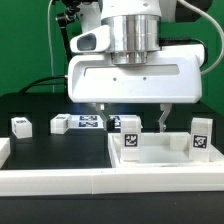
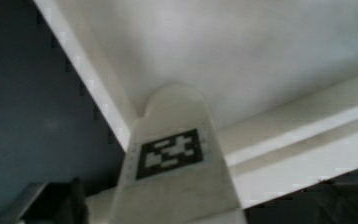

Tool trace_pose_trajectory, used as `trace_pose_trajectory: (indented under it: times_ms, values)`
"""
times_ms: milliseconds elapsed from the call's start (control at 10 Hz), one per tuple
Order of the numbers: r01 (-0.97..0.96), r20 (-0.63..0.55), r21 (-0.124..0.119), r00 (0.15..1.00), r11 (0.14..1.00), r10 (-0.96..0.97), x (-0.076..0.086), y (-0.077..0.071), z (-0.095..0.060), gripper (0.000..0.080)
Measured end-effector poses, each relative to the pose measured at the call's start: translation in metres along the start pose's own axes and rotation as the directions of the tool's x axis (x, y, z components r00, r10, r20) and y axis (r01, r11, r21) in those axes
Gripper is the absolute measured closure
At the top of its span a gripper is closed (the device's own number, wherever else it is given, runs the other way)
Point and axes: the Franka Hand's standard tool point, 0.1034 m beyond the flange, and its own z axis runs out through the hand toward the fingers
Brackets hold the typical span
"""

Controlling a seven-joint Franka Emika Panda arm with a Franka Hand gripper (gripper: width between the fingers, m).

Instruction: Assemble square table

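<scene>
I am holding my jaws wide and empty astride the upright leg (image 1: 130, 136) at a corner of the square table slab (image 1: 160, 158), on the worktop (image 1: 50, 150) at the exterior view's right, apparently to grip it.

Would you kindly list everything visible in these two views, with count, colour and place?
tabletop: one, white, raised rim, at the exterior view's right.
upright legs: two, white, tagged, standing at the tabletop.
loose legs: two, white, tagged, on the table at the exterior view's left.
marker board: one, white with black tags, flat behind centre.
barrier rail: one seen, white, along the near edge.
table: one, black, under everything.
gripper: one, white, open, above one upright leg.
</scene>
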Motion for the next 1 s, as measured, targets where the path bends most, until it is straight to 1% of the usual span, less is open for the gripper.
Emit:
trace_pose_trajectory:
  times_ms: [200,400,500,600,700,900,1000]
  values:
    - [0.155,-0.004,-0.001,0.988,0.988,-0.155,0.0036,0.0029,-0.0017,0.0150]
    - [0.246,-0.005,-0.008,0.969,0.969,-0.246,0.0055,0.0068,-0.0020,0.0159]
    - [0.238,-0.004,-0.009,0.971,0.971,-0.238,0.0052,0.0068,-0.0016,0.0320]
    - [0.237,-0.004,-0.009,0.971,0.971,-0.237,0.0052,0.0070,-0.0014,0.0320]
    - [0.222,-0.004,-0.009,0.975,0.975,-0.222,0.0050,0.0069,-0.0012,0.0514]
    - [0.200,-0.004,-0.009,0.980,0.980,-0.200,0.0050,0.0071,-0.0010,0.0511]
    - [0.156,-0.004,-0.006,0.988,0.988,-0.156,0.0053,0.0086,-0.0005,0.0511]
